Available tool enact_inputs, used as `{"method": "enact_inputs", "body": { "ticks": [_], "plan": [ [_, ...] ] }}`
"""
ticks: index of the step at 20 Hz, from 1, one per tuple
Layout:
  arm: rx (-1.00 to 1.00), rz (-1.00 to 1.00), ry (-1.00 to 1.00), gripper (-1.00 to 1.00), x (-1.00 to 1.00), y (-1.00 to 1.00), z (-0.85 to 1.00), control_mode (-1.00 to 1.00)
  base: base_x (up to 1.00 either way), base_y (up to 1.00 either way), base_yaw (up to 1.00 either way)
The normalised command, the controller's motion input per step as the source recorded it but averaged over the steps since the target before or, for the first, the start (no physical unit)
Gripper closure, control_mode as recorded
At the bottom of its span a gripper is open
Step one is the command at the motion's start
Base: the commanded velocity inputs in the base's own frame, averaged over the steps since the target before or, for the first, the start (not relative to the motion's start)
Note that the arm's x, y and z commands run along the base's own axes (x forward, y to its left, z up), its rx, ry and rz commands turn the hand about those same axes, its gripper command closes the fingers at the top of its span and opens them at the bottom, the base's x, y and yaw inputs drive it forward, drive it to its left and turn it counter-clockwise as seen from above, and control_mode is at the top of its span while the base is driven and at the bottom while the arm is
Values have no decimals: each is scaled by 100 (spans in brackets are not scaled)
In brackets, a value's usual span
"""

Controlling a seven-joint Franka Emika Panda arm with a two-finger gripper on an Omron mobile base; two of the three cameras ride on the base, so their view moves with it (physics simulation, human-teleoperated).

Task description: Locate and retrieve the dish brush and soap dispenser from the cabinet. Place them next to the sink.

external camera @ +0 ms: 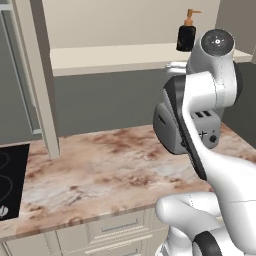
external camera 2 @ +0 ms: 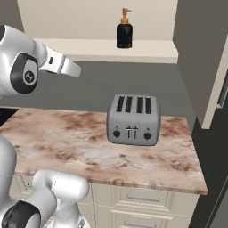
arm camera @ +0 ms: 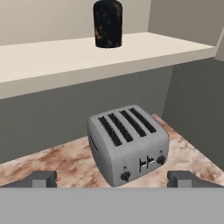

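The soap dispenser (external camera: 186, 33) (external camera 2: 124, 32), a black bottle with a copper pump, stands upright on the pale shelf of the open cabinet (external camera: 105, 56) (external camera 2: 142, 50). In the hand view its black body (arm camera: 107, 24) sits at the top, on the shelf (arm camera: 65, 57). My gripper (arm camera: 111, 179) is open, its two fingertips (arm camera: 41, 179) far apart with nothing between them. It hangs over the counter, below and in front of the shelf, well short of the bottle. My white hand (external camera 2: 62, 66) reaches in from the left. The dish brush and the sink are out of view.
A silver four-slot toaster (external camera 2: 132, 120) (arm camera: 129, 142) stands on the marble counter (external camera: 100, 170) under the shelf, partly behind my arm in the left base view. A black cooktop (external camera: 10, 180) lies at the counter's left end. Cabinet side panels (external camera: 40, 75) (external camera 2: 200, 58) flank the shelf. Cream drawer fronts (external camera: 115, 227) run below.
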Motion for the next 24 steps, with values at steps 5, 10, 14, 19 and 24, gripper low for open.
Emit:
{"method": "enact_inputs", "body": {
  "ticks": [5,10,14,19,24],
  "plan": [
    [-1,0,2,-100,5,0,2,-100,1,0,0],
    [-3,0,5,-100,29,-2,33,-100,0,0,0],
    [-5,0,4,-100,37,-4,49,-100,0,0,0],
    [-4,1,-1,-100,61,-22,15,-100,0,0,0],
    [-15,5,-17,-100,38,-19,10,-100,0,0,0]
  ]
}}
